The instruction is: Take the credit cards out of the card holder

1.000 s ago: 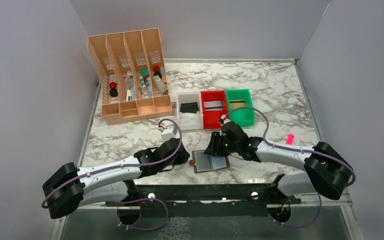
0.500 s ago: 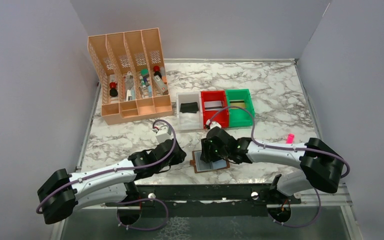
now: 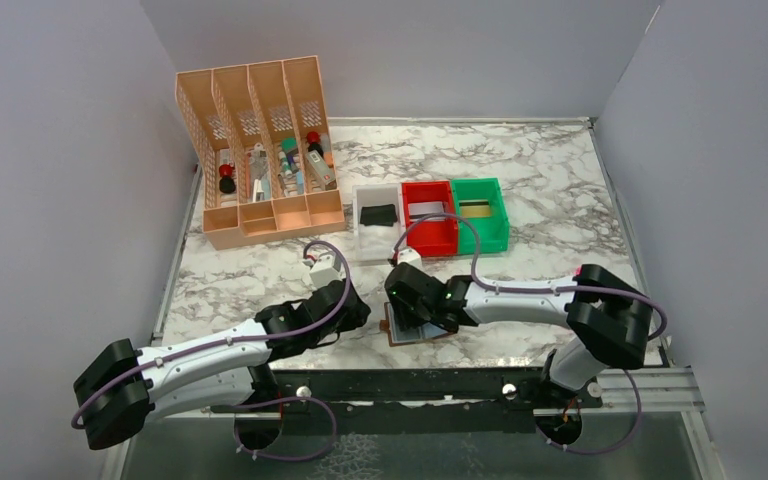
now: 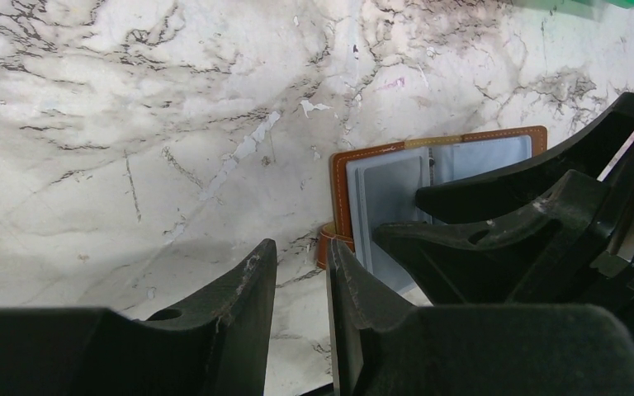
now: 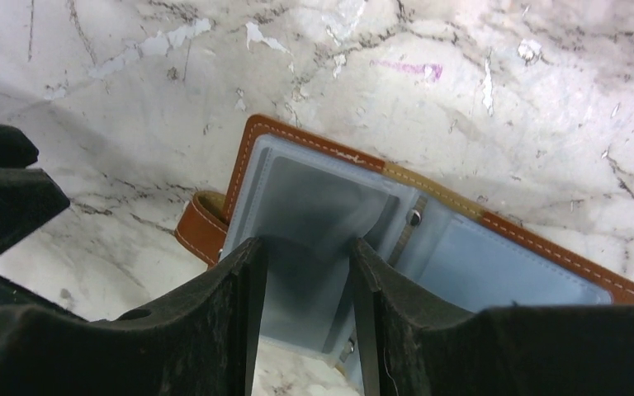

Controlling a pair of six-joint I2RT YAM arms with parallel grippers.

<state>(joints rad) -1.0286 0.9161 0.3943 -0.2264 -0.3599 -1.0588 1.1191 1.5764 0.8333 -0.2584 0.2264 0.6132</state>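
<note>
- Brown leather, opened flat: the card holder [image 5: 495,252] lay near the near edge of the table [image 3: 550,170], about midway along it, clear sleeves facing up and its strap [image 5: 198,223] sticking out on the side toward the left arm.
- I had the right gripper [image 5: 307,247] down over the holder's page on the left-arm side. Its jaws stood parted, with the tips at the clear sleeve [image 5: 314,194]. Nothing was clamped between them that I could see.
- The left gripper [image 4: 301,256] hovered a little above the marble just beside the strap side of the holder and apart from it. Only a narrow gap showed between its jaws, with bare table in that gap, so it gripped nothing.
- I judged the step in hand to be lining up on a sleeve to draw out one of the credit cards. The sleeve looked greyish and a little puckered, and I could not tell whether a card sat inside it.
- The white bin [image 3: 380,250], red bin [image 3: 428,243] and green bin [image 3: 482,240] stood in a row farther back, well apart from the holder. Each held something flat.
- For the next move I reckoned the right tips needed to find a card's exposed edge at the sleeve mouth and pinch only that. The left gripper would need to press the holder down, or the whole wallet would likely lift or slide on the smooth marble.
</note>
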